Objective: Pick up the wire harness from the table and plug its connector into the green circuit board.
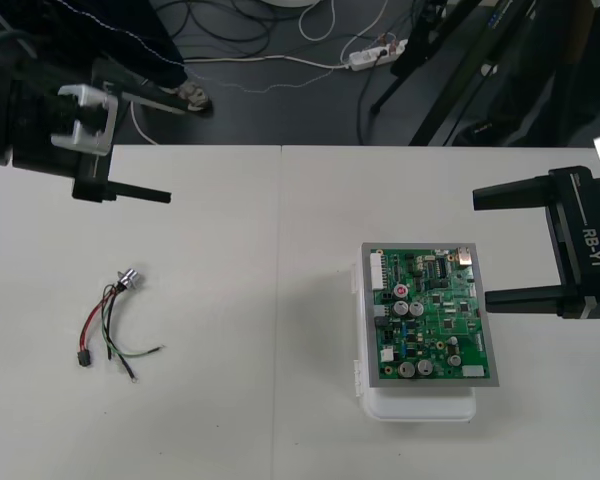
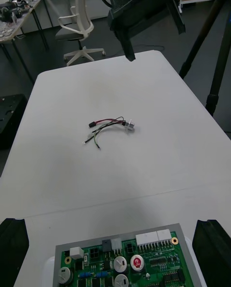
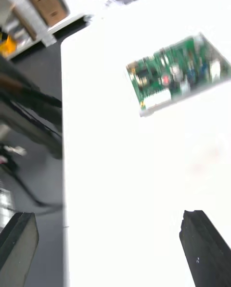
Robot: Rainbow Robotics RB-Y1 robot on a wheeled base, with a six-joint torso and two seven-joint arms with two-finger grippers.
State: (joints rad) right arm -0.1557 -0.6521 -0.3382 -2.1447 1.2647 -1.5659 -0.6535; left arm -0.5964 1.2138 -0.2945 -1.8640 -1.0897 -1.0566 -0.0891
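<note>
Red-and-black wire harness [image 1: 115, 320] lies well in from the table's [image 1: 270, 330] left edge, seemingly parallel to it; our left gripper [image 3: 111, 248], fingers apart at the far-left corner, is nearer than our right gripper [image 1: 482, 248], likewise spread.

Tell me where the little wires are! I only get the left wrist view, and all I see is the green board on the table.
Observer: The wires lie loose on the table, over on the robot's left side, well apart from the green board.
Operator: Is the plug in the board?
Observer: No. The small black plug rests on the table at one end of the wires.
Operator: What is the other arm doing?
Observer: The right end effector hangs open at the board's edge, holding nothing.
</note>
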